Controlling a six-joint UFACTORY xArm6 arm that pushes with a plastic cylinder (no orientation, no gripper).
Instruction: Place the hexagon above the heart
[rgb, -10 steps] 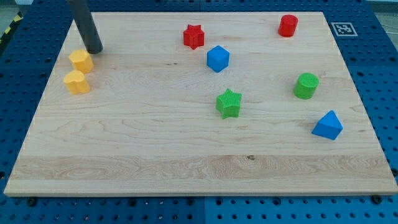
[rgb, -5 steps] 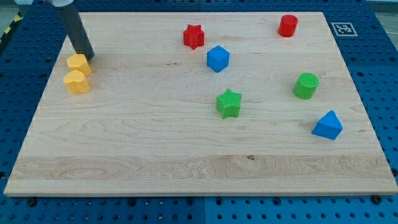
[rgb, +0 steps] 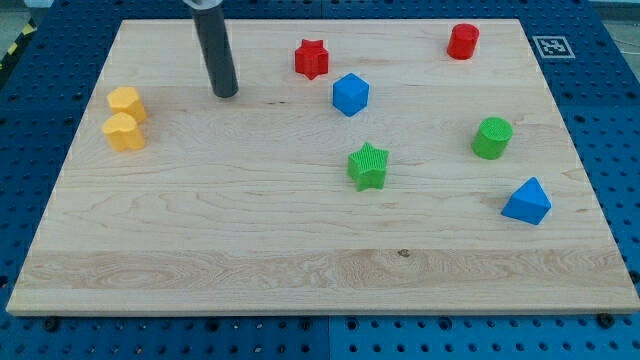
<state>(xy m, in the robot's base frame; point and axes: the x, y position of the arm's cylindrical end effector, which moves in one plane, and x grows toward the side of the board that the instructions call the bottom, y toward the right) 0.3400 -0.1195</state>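
A yellow hexagon block (rgb: 126, 102) sits at the view's left of the wooden board (rgb: 300, 250). A yellow heart block (rgb: 124, 132) lies just below it, touching it. My tip (rgb: 226, 93) stands on the board to the right of the hexagon, well apart from it and from every other block. The dark rod rises from the tip toward the view's top.
A red star (rgb: 311, 58) and a blue cube (rgb: 350, 94) lie right of my tip. A green star (rgb: 368, 165) is mid-board. A red cylinder (rgb: 462, 41), a green cylinder (rgb: 491, 137) and a blue triangular block (rgb: 526, 201) are at the right.
My tip has left the hexagon's upper edge and moved to the right, away from the yellow blocks. The hexagon now sits slightly lower, against the heart's top.
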